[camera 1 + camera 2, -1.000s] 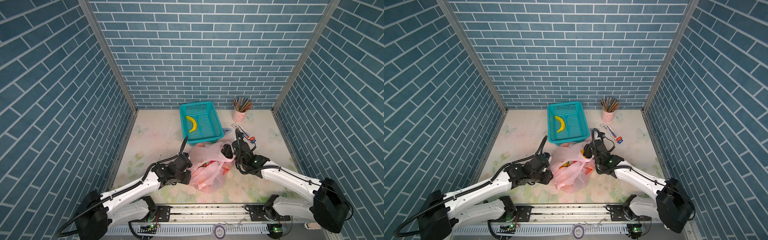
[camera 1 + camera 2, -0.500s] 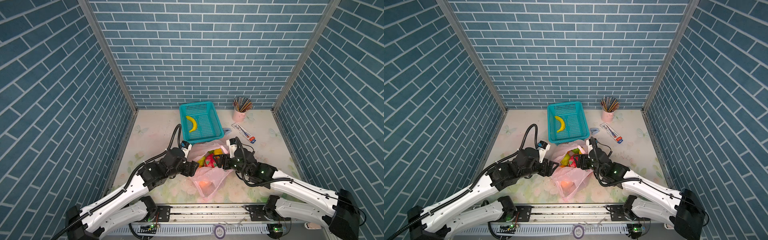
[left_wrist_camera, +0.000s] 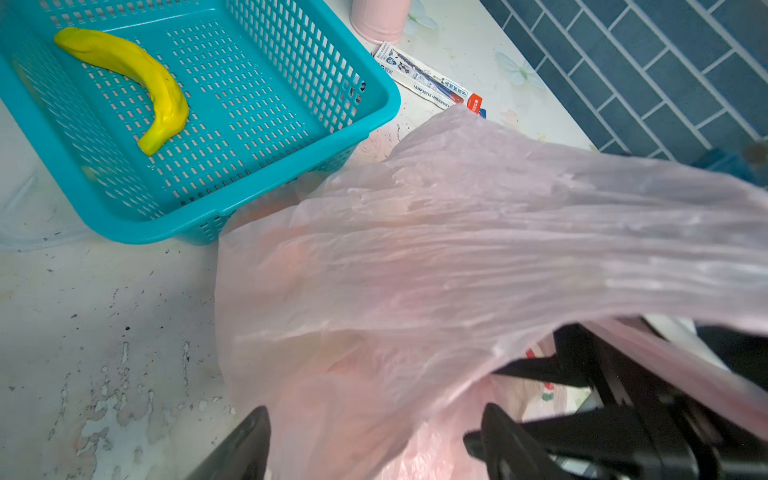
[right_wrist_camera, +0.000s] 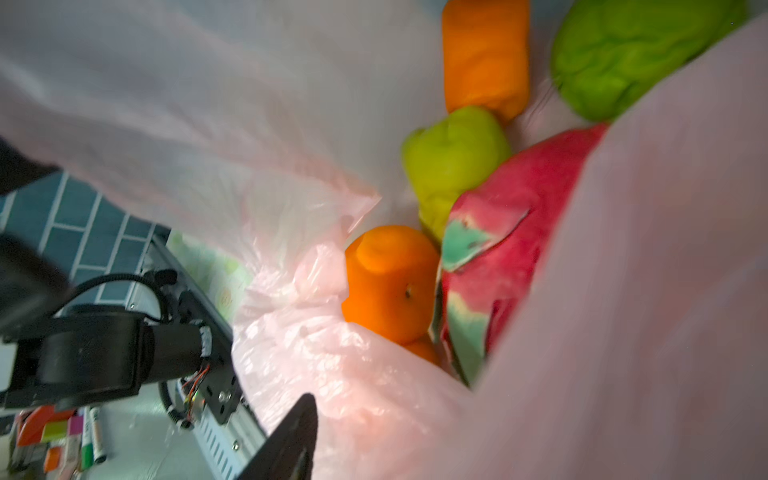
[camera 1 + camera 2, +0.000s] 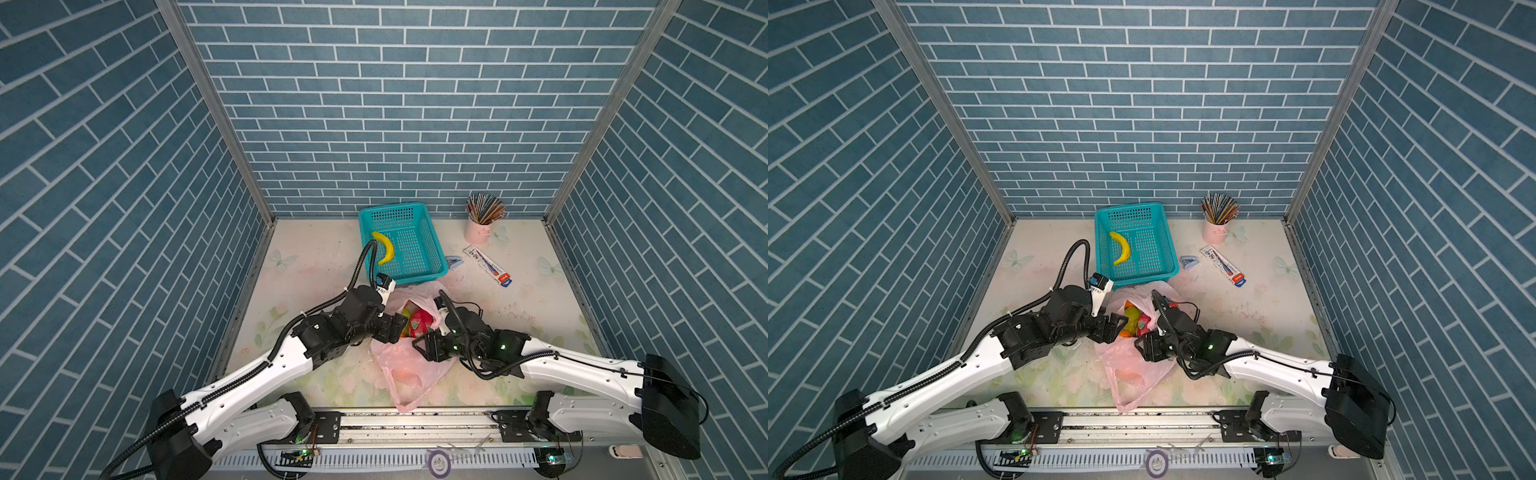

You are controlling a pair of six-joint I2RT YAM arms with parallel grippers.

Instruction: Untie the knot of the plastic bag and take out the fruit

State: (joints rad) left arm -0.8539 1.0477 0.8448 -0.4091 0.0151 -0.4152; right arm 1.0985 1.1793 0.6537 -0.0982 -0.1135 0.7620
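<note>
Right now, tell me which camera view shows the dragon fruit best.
Right wrist: it looks into the plastic bag, dragon fruit close, green scales clear. Both top views show a small red patch; the left wrist view has bag film over the fruit.

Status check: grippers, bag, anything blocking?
Left gripper open at the bag mouth. Right gripper against the bag, fingers part-hidden under it. Bag open, fruit inside. Basket close behind, not blocking.
</note>
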